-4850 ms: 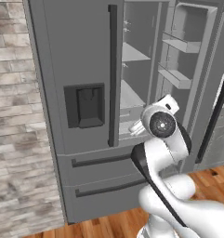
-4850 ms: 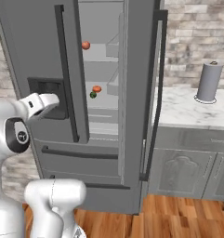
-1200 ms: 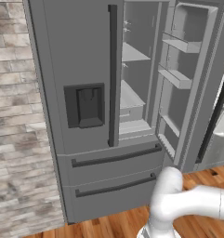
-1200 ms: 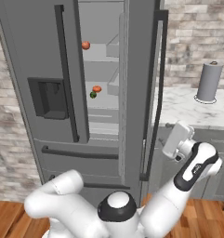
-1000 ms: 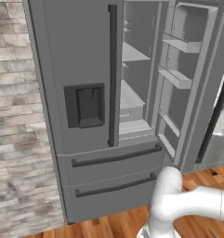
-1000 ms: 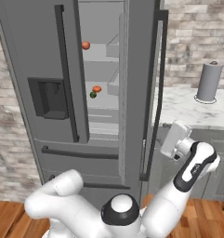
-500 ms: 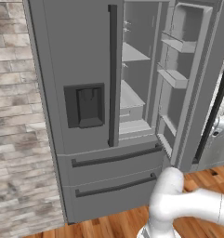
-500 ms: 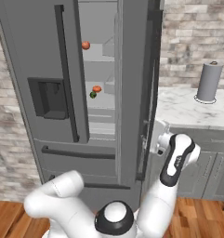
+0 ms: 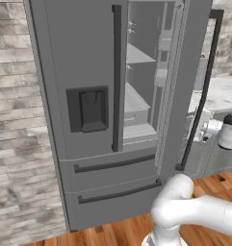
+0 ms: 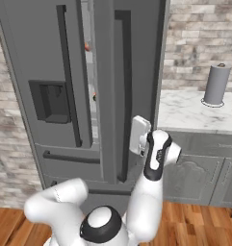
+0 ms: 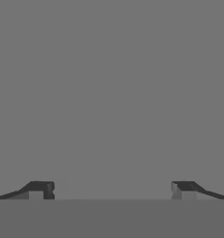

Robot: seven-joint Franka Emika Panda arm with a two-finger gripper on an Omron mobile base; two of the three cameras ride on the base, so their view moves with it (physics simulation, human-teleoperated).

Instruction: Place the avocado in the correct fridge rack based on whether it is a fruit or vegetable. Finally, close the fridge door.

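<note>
The fridge door (image 10: 136, 62) on the right stands about half open, leaving a wide gap. My gripper (image 10: 135, 136) presses flat against its outer face, beside the dark vertical handle (image 10: 123, 96). In the hand view the gripper (image 11: 111, 190) is open, its fingertips (image 11: 39, 189) far apart with nothing between them and flat grey door close ahead. From the left base view the door (image 9: 185, 81) leaves much of the inside in view; the fridge rack (image 9: 135, 102) still shows through the gap, with its shallow drawer below. The avocado is hidden behind the door edge.
A grey paper-towel cylinder (image 10: 216, 85) stands on the marble counter (image 10: 187, 113) right of the fridge, over grey cabinets (image 10: 199, 178). The left door carries a dispenser (image 10: 50, 101). A small orange-red fruit (image 10: 87, 47) peeks through the gap. Wooden floor lies below.
The right fridge door has swung from wide open to about half open. My hand has travelled left with it, staying against its outer face, jaws still wide.
</note>
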